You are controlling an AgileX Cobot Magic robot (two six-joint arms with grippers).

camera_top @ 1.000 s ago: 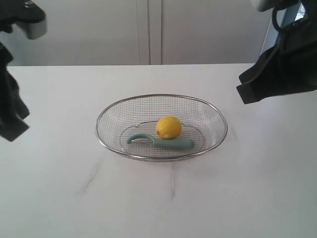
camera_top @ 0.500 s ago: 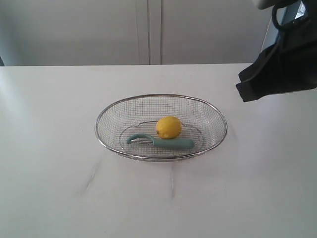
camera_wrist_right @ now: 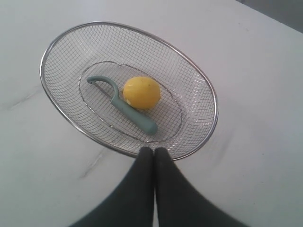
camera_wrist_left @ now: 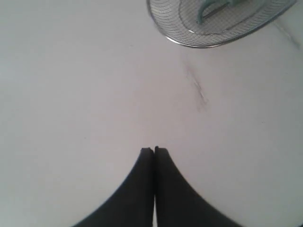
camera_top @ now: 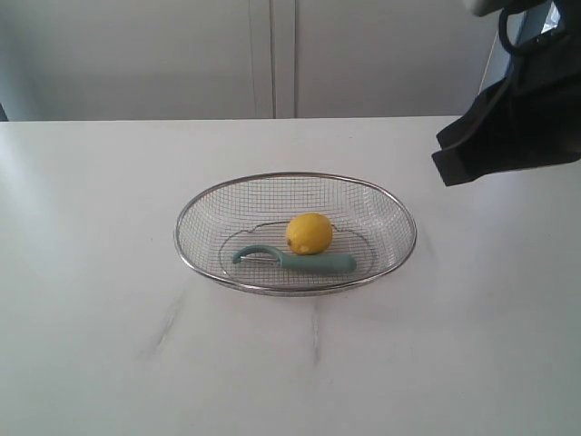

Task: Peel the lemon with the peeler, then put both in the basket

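The wire-mesh basket (camera_top: 209,204) sits mid-table. Inside it the yellow lemon (camera_top: 310,233) rests against the teal peeler (camera_top: 300,262), whose hooked head points left. In the right wrist view the basket (camera_wrist_right: 199,80), lemon (camera_wrist_right: 141,92) and peeler (camera_wrist_right: 127,107) all show, and my right gripper (camera_wrist_right: 154,150) hangs shut and empty above the basket's rim. My right arm (camera_top: 513,118) is raised at the upper right. My left gripper (camera_wrist_left: 154,151) is shut and empty over bare table, well away from the basket (camera_wrist_left: 189,40); a bit of the peeler (camera_wrist_left: 210,7) shows inside. The left arm is out of the exterior view.
White tabletop (camera_top: 109,345) runs all around the basket, with faint grey streaks (camera_top: 168,320) in front of it. A pale wall with a vertical seam (camera_top: 273,54) stands behind the table's far edge.
The left arm, seen at the left edge a second ago, has withdrawn out of the exterior view. The right arm, basket, lemon and peeler have not moved.
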